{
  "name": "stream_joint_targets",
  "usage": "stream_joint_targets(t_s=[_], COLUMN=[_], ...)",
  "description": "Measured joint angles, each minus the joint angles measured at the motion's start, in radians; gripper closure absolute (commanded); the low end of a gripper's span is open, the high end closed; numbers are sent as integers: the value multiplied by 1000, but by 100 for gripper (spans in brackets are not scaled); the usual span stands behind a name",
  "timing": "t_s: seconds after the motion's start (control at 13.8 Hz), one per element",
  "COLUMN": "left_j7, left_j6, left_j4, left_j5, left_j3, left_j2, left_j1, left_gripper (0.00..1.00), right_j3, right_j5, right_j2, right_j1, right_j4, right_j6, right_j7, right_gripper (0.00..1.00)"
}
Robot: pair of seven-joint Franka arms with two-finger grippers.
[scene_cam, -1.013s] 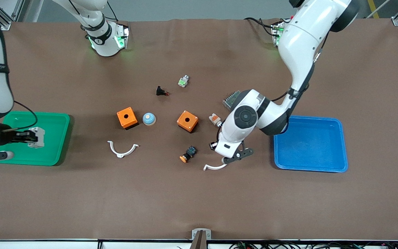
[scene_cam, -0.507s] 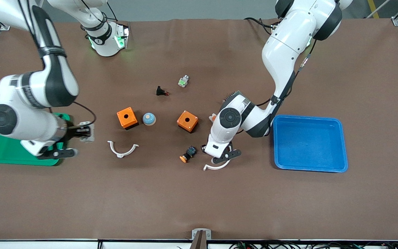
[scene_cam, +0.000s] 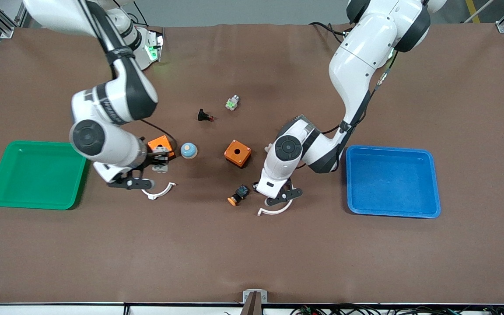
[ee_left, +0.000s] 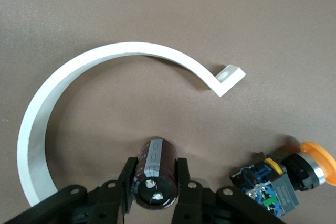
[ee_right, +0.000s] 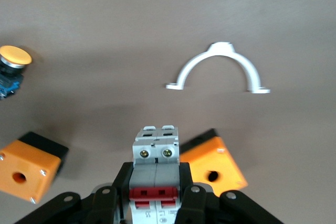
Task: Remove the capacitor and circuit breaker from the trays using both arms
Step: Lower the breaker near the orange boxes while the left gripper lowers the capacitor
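We see right gripper (ee_right: 155, 192) pinching breaker (ee_right: 155, 182), red levers facing wrist camera, held over table by orange box (scene_cam: 161, 148) and white curved clamp (scene_cam: 157, 190). Left gripper (ee_left: 157, 182) clamps capacitor (ee_left: 155, 174), low over table between orange-capped button (scene_cam: 237, 195) and second white clamp (scene_cam: 273, 211). We read no legible writing on either part.
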Motion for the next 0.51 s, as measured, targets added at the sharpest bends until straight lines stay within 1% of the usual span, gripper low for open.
stream_joint_targets(t_s=[0.14,0.29,0.36,0.43,0.51], left_j7=[0,0,0,-2,-7], left_j6=[0,2,7,11,16], left_j4=[0,0,0,0,0], left_j5=[0,0,0,0,0], left_j3=[0,0,0,0,0], left_j2=[0,2,7,14,19], left_j1=[0,-1,-2,-3,-3], left_gripper=[64,58,53,45,28], right_j3=[0,-1,-1,-1,-1], right_j5=[0,0,0,0,0], right_j2=[13,42,61,80,97], right_j1=[53,98,115,130,141], right_j4=[-63,-96,-102,-103,-103], right_j6=[109,196,228,256,280], right_j7=[82,158,188,211,226], right_gripper=[73,73,73,73,70])
